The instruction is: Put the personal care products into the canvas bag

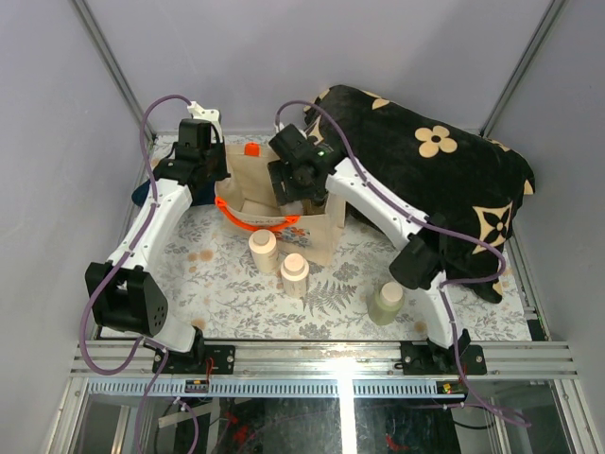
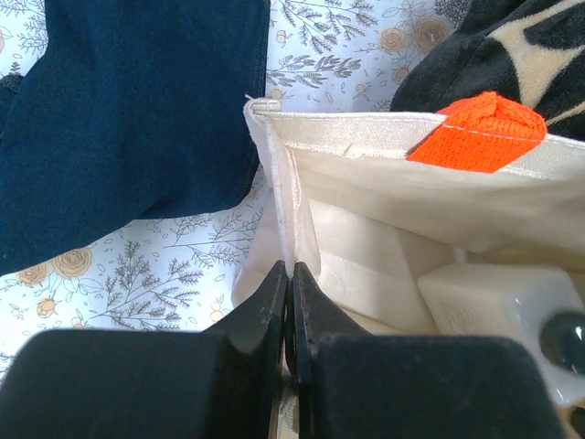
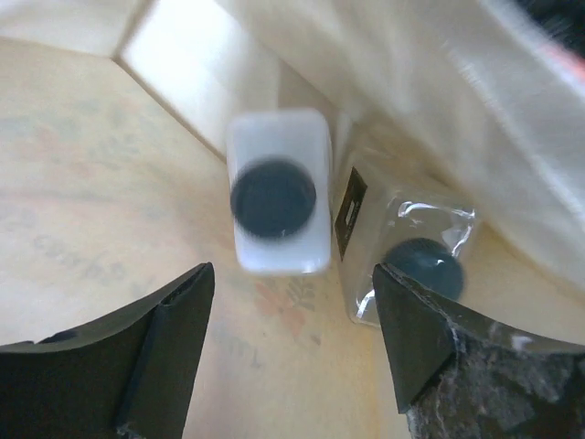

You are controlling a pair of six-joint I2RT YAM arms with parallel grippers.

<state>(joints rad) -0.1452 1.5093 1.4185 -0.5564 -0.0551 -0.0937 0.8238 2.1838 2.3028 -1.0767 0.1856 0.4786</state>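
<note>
Close to the near edge of the bench [image 1: 236,307], towards its right corner, a pale greenish bottle [image 1: 387,303] is standing upright. Further in, about mid-bench, two cream bottles with tan caps [image 1: 294,275] [image 1: 263,252] are standing just beside each other, in front of the canvas bag [image 1: 317,236].

The bag is being kept upright towards the far edge, with one orange handle [image 1: 253,223] hanging over its front. Its left rim is being pinched by the left tool [image 2: 291,273], whose fingers are pressed together on the cloth.

The right tool [image 3: 292,274] is being held over the bag's open mouth, its fingers spread wide and gripping nothing. Below it, inside the bag, a white bottle with a dark cap [image 3: 276,206] is being seen blurred, and a clear bottle with a dark cap [image 3: 411,261] is lying just beside it against the bag's wall.

A dark blue cloth [image 2: 128,119] is lying left of the bag, and a black flowered cushion [image 1: 435,170] is filling the far right corner.
</note>
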